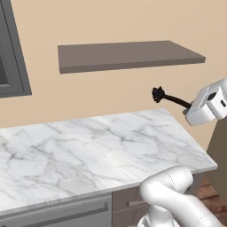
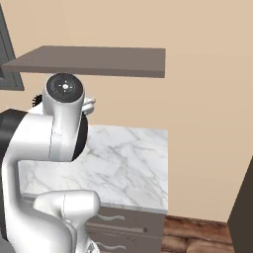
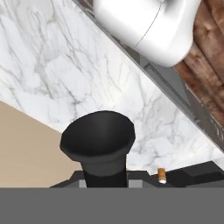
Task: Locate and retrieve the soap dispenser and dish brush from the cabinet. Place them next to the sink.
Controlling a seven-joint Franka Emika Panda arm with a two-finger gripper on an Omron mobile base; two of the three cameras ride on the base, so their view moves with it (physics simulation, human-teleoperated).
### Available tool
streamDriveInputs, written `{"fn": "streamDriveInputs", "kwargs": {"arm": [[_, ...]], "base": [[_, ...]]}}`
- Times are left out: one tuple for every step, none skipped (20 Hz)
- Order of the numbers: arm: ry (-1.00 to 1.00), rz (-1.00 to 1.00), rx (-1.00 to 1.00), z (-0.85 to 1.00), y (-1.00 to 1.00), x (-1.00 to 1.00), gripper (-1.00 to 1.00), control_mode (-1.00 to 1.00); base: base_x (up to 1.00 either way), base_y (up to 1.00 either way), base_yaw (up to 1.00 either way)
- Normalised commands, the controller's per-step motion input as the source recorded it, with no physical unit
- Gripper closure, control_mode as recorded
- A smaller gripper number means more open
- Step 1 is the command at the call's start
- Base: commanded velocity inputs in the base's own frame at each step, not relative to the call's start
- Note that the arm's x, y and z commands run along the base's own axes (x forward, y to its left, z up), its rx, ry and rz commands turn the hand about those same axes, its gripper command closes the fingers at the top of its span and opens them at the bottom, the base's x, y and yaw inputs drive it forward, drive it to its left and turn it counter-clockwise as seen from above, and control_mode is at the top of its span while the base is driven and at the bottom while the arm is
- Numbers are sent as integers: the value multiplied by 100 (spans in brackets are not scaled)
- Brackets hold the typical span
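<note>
The dish brush (image 1: pixel 167 97) is a slim black brush that hangs in the air above the right end of the marble counter, under the cabinet (image 1: pixel 128 54). Its bristly head points left. My gripper (image 1: pixel 190 108) is shut on its handle at the right edge of the left base view. In the hand view the dish brush (image 3: pixel 99 139) rises as a black flared shape from my gripper (image 3: pixel 105 180). Far off in that view, the small amber soap dispenser (image 3: pixel 162 175) stands on the counter beside a dark shape. The cabinet (image 2: pixel 94 60) hangs above my arm, and the brush bristles (image 2: pixel 35 100) peek out behind it.
The white marble counter (image 1: pixel 88 146) ends at the right, over brown drawer fronts (image 2: pixel 123 222) and a wood floor (image 2: pixel 197 239). A dark grey framed panel (image 1: pixel 11 53) is on the wall at the far left. A dark tall surface (image 2: pixel 243 207) stands at the right.
</note>
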Motion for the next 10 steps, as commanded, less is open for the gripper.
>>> {"fn": "streamDriveInputs", "kwargs": {"arm": [[0, 0, -3, -26, 5, -4, 100, -100], [0, 0, -2, -24, 4, 0, 100, -100], [0, 1, -3, -24, 7, 0, 100, -100], [0, 2, -1, -20, 7, 0, 100, -100], [0, 2, 0, -10, 11, -3, 100, -100], [0, 1, 0, -7, 4, 0, 100, -100], [0, 0, 0, -7, 2, 0, 100, -100], [0, 1, 0, -6, 0, 0, 100, -100], [1, 1, 0, -1, 5, -4, 100, -100], [0, 0, 0, 0, 0, -2, 100, -100]], "base": [[0, 0, 0], [0, 0, 0], [0, 0, 0], [0, 0, 0], [0, 0, 0], [0, 0, 0], [0, 0, 0], [0, 0, 0], [0, 0, 0], [0, 0, 0]]}}
